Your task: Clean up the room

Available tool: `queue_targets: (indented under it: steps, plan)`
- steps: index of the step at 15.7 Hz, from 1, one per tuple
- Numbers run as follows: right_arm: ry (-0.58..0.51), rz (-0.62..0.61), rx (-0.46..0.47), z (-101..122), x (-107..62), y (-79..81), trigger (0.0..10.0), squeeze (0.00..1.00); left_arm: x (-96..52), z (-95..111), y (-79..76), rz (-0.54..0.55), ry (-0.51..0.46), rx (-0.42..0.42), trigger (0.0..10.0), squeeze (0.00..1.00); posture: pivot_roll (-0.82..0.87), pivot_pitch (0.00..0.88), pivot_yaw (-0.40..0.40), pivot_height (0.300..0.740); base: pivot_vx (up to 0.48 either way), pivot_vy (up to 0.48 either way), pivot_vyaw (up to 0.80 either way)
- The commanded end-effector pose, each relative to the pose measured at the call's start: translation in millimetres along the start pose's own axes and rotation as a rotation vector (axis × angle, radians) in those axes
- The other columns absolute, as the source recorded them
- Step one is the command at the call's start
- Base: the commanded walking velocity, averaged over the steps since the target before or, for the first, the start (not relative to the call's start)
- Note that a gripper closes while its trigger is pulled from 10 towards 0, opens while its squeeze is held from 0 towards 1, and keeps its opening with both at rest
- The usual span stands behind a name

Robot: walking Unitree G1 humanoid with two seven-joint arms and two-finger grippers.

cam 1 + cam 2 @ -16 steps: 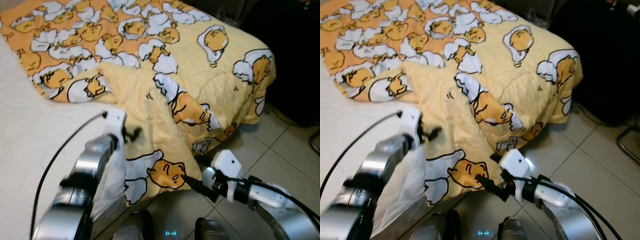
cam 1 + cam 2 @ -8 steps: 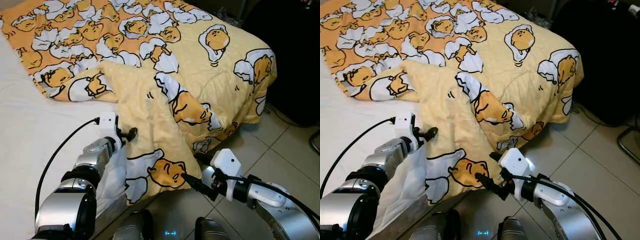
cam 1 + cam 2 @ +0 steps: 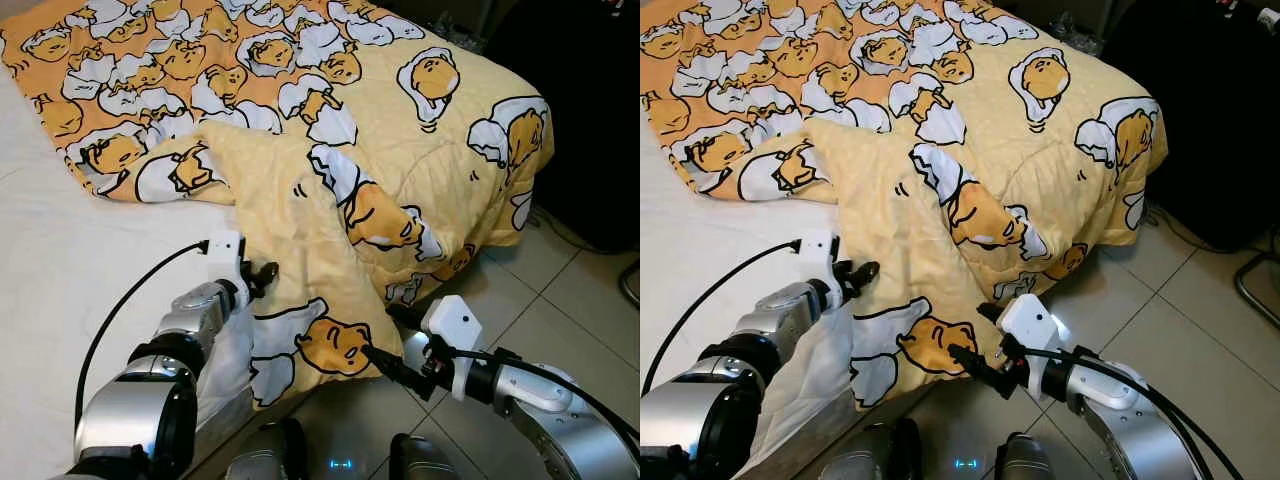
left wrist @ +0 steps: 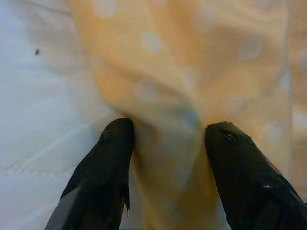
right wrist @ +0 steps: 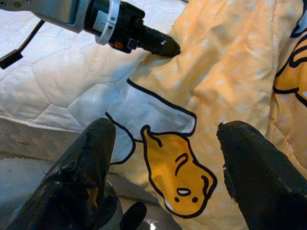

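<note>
nearest the robot, the right gripper (image 3: 372,356) hangs just off the bed's corner, its two black fingers spread wide with nothing between them; its wrist view looks between them at the hanging corner of the yellow quilted blanket printed with egg-yolk cartoon figures (image 3: 400,140). a little further in, the left gripper (image 3: 262,273) sits at the blanket's near edge, where the fabric meets the white quilted mattress cover (image 3: 70,260). its fingers (image 4: 103,158) stand partly open around a raised fold of the yellow cloth; the fold sits between them, but they do not look clamped on it, so nothing is held yet.

the blanket lies rumpled across the bed, one flap turned back over itself near the middle, its far end draped over the corner toward the pale tiled floor (image 3: 560,300). beyond that is a dark, unlit area.

this looks like soft, light, floppy cloth: it will sag and bunch, not slide stiffly. the best hold is probably a pinch on the hem or a corner, each gripper on its own edge, so it can be drawn flat.
</note>
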State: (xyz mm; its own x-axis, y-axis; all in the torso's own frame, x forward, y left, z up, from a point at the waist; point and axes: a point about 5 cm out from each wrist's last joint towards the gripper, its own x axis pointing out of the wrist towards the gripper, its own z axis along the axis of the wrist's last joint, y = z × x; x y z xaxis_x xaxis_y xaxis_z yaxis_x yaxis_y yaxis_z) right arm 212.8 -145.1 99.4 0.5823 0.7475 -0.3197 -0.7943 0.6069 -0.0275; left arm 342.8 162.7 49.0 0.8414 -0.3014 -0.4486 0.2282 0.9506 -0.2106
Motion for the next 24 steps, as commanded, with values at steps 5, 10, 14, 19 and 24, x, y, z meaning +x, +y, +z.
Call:
queue_targets:
  steps: [5,10,14,19,24]
  plan:
    - [-0.019,0.004,-0.013,3,-0.8,4.0,10.0,0.00,1.7,0,-5.2,-0.044,0.004,0.003,0.0,0.00,-0.13,0.170,0.108,0.740,0.000,0.000,0.00]
    - [-0.020,-0.007,-0.020,3,-1.4,1.6,10.0,0.00,1.9,-1,-7.1,-0.069,0.008,0.000,0.0,0.00,-0.13,0.166,0.111,0.740,0.000,0.000,0.00]
    - [-0.023,-0.012,-0.022,3,-1.3,0.6,10.0,0.00,0.1,-2,-4.6,-0.077,0.002,0.006,0.0,0.00,-0.12,0.167,0.108,0.740,0.000,0.000,0.00]
    - [-0.020,-0.024,-0.021,1,-5.2,-0.2,10.0,0.00,-5.1,-13,-8.6,-0.145,-0.038,0.029,0.0,0.00,-0.12,0.161,0.113,0.740,0.000,0.000,0.00]
    - [-0.013,-0.017,-0.009,-2,-6.6,2.7,10.0,0.00,-59.4,-80,-18.2,-0.183,-0.010,0.081,0.0,0.00,-0.10,0.162,0.102,0.740,0.000,0.000,0.00]
